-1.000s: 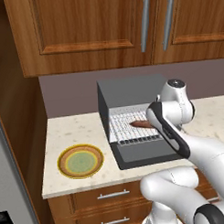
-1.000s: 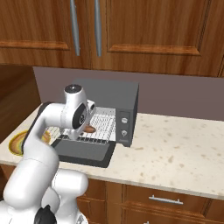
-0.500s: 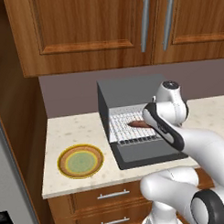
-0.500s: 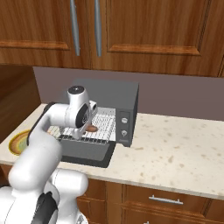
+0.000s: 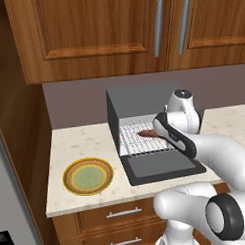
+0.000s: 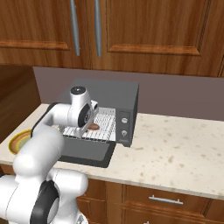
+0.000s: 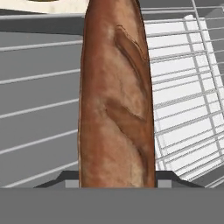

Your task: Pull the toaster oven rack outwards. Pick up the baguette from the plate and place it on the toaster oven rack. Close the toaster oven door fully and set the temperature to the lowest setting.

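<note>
The dark grey toaster oven stands open, with its door folded down flat on the counter. Its silvery wire rack is inside the oven. My gripper is shut on the reddish-brown baguette, low over the rack's right half. Whether the loaf touches the bars I cannot tell. The orange-rimmed plate sits bare on the counter, left of the oven.
Two small round knobs sit on the oven's right-hand panel. Wooden cabinets hang above, and drawers run below the counter edge. Speckled counter stretches to the right of the oven.
The arm has shifted slightly left, toward the oven, with the baguette still in the gripper over the rack. Nothing else has moved.
</note>
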